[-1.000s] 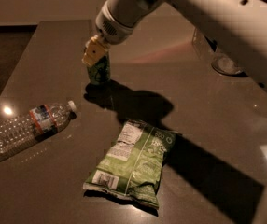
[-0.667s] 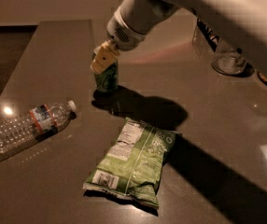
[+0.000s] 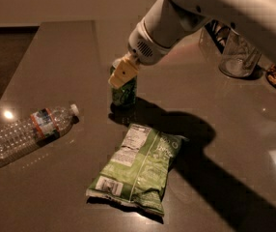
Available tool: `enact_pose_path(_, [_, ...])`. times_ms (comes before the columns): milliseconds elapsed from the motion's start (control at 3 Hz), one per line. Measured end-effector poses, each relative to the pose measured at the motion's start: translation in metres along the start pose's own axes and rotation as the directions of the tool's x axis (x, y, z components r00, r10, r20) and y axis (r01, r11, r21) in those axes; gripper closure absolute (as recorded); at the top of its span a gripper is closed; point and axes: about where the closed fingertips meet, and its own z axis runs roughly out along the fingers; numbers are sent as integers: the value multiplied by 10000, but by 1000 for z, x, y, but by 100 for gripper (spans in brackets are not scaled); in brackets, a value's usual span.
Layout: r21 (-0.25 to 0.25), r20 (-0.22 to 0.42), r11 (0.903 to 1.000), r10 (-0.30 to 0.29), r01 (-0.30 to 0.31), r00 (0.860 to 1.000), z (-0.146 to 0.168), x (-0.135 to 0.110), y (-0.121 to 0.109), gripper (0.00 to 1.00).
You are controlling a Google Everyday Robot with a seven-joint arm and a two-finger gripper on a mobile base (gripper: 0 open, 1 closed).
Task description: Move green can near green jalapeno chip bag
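Arm comes in from the far right, white and thick, sloping down and left toward the middle of the table [image 3: 56,71]. We see the wrist angled down, with the gripper [image 3: 121,79] at its low end, over the green can [image 3: 125,95]. The claw is narrow and holds the can at its top; one yellowish finger [image 3: 123,72] lies across the near side of the rim. The can stands upright. We cannot tell if its base touches the table.

The chip bag [image 3: 140,170] lies flat just on the near side of the can, label side up, with a small gap between them. A water bottle [image 3: 29,135] lies on its side at left, well apart from both. A glass [image 3: 238,57] stands at far right, behind the arm.

The table's left edge runs from far to near-left, past the bottle. We see bare tabletop left of the can, and more to the right of the bag under the arm's shadow.
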Motion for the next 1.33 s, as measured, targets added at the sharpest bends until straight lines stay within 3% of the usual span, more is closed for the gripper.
enact_pose_path(667, [364,-371,9984,444,-430,9983,-15,35,3,58])
enact_pose_path(1000, [354,-369,9986,396,-383,9985,-15,33,5,27])
enact_pose_path(1333, [353,-372,9987,373,-360,9986,-15,33,6,5])
